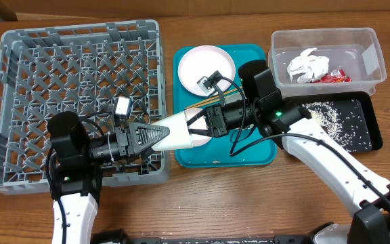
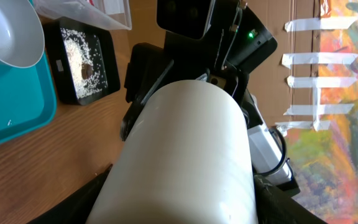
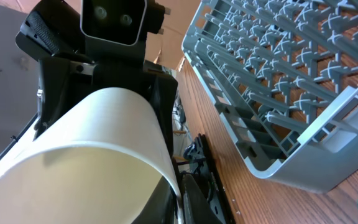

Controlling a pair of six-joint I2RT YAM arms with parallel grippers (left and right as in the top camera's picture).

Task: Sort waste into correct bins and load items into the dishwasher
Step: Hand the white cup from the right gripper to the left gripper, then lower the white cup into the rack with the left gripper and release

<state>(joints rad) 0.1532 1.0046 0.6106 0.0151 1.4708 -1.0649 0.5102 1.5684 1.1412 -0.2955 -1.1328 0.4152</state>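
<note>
The right tool (image 1: 207,127) clenches the white cup (image 1: 181,131) by its rim, midair between dish rack (image 1: 19,51) and teal tray (image 1: 249,156). The left tool (image 1: 156,134) surrounds its base, grip unclear. It should clamp squarely before the right releases.

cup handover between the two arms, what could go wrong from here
1. The cup hangs in the air between the left gripper and the right gripper; if the right lets go before the left grips firmly, it may drop between rack and tray.
2. Its smooth round wall could slip in the jaws.
</note>
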